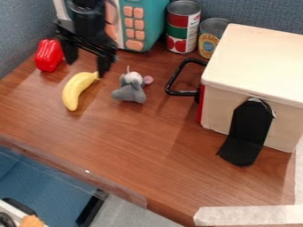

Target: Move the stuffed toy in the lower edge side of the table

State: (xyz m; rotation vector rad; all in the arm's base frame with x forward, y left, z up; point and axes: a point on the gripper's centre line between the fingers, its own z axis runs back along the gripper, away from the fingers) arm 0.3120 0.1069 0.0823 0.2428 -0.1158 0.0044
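While the black two-finger gripper [87, 67] hung at upper left, fingers downward and spread apart, near the banana [73, 91], the grey stuffed mouse [130, 92] lay on the table [136, 142].

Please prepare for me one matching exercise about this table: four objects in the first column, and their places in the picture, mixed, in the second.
Objects:
1. Small grey stuffed toy
2. Curved yellow toy banana
3. Shiny red toy pepper
4. Large cream-coloured box

Places:
A. Nearest of the four to the left edge
B. At the right, with a black handle at its side
C. Between the banana and the box
D. Between the pepper and the stuffed toy

Right pairs: 1-C, 2-D, 3-A, 4-B
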